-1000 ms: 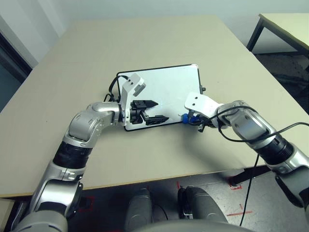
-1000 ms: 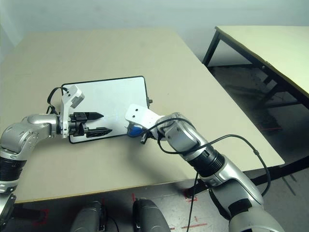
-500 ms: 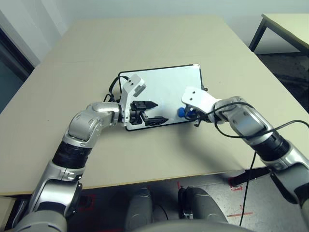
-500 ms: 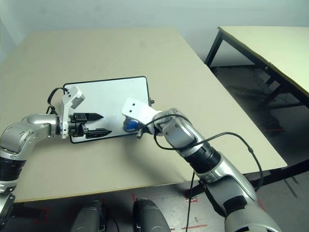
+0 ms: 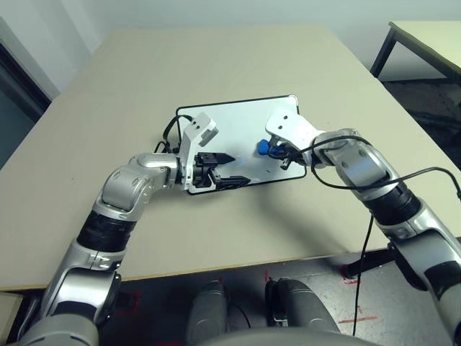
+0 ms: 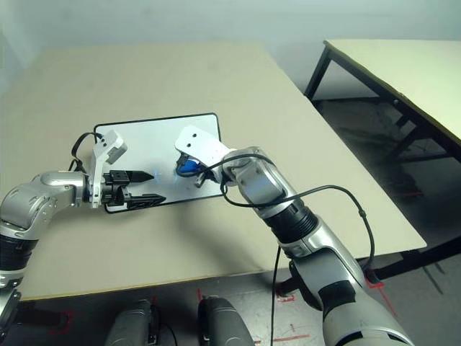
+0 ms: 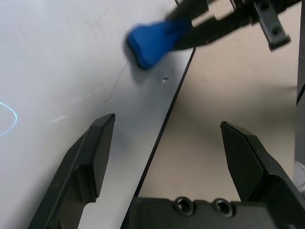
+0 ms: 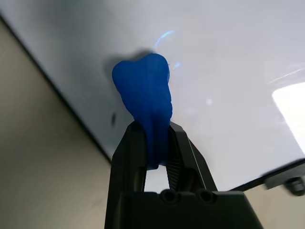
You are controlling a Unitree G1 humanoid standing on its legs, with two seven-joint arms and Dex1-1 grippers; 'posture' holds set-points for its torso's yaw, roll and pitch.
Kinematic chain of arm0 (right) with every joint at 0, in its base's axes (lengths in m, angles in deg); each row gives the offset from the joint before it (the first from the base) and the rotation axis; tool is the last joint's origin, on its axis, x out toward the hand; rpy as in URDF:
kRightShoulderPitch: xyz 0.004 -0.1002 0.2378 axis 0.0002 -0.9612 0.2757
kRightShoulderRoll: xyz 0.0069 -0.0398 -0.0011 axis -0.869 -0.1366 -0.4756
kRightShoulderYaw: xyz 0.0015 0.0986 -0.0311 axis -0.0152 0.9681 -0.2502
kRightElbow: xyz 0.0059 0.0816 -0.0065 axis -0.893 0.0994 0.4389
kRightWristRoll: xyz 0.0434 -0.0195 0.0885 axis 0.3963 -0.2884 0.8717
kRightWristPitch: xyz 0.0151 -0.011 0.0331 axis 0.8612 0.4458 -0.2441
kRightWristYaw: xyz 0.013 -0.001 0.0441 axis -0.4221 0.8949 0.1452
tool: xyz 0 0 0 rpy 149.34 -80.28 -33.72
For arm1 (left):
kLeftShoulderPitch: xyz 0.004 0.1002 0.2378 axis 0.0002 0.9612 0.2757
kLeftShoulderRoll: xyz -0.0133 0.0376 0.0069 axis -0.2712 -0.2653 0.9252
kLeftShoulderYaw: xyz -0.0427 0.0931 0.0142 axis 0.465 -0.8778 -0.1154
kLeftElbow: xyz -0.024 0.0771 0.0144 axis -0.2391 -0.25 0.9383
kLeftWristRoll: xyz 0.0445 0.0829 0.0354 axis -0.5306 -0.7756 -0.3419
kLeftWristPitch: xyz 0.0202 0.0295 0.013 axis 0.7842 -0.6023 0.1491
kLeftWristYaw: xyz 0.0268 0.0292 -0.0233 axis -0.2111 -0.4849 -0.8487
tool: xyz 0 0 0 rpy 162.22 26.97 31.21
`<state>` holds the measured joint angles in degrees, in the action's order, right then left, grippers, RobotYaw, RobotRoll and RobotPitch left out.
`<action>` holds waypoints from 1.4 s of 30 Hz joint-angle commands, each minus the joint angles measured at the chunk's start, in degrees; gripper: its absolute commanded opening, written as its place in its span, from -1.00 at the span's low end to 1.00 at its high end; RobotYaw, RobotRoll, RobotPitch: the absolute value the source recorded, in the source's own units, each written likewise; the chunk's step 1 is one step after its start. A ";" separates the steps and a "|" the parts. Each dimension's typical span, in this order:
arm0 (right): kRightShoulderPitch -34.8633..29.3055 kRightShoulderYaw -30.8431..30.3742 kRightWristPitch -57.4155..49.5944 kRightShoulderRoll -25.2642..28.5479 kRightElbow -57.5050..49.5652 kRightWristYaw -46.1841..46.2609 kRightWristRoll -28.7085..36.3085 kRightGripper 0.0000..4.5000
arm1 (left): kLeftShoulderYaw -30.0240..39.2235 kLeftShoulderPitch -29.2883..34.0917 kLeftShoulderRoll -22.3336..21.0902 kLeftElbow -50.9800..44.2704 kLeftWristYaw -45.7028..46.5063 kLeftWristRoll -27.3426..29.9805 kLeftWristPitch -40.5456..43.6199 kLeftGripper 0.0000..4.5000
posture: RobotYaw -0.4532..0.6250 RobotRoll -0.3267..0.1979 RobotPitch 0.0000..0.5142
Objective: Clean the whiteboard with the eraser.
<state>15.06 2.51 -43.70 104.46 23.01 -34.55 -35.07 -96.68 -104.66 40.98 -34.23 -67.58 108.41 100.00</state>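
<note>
Eraser (image 5: 263,147), pinched in the right gripper (image 8: 153,126), had moved up and left in the frame, over the whiteboard (image 5: 241,119). Left gripper (image 7: 167,119) was spread wide.

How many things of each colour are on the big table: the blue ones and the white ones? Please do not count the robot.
Blue: 1, the eraser, held by the right gripper at the whiteboard
White: 1, the whiteboard
Total: 2

Your whiteboard (image 5: 245,122) lies on the desk (image 5: 216,65). You have another table (image 5: 432,40) beyond it, to the right.
</note>
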 commanded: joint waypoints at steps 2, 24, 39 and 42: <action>-2.34 -4.30 -2.86 3.55 -2.89 -2.29 0.41 -0.75 | -0.72 0.59 -0.39 0.26 -0.32 -0.43 -0.13 1.00 | -0.22 0.25 -0.67; -1.98 -5.99 -3.88 6.48 -3.59 -3.44 0.73 -0.75 | -0.98 -0.41 -0.14 0.90 -0.76 -0.63 -0.15 1.00 | -0.24 0.25 -0.68; 0.81 -2.79 -1.45 1.75 0.14 -1.25 0.70 -0.75 | -1.12 -0.81 0.19 0.50 -0.46 -0.47 0.35 1.00 | -0.24 0.25 -0.69; -0.45 -5.81 -3.75 4.90 -2.47 -3.49 0.98 -0.75 | -1.04 -0.76 0.22 0.25 -0.33 -0.38 0.50 1.00 | -0.23 0.25 -0.69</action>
<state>16.04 -0.58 -45.66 108.01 21.23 -36.77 -34.36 -97.07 -105.38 41.26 -33.31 -68.07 108.28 99.98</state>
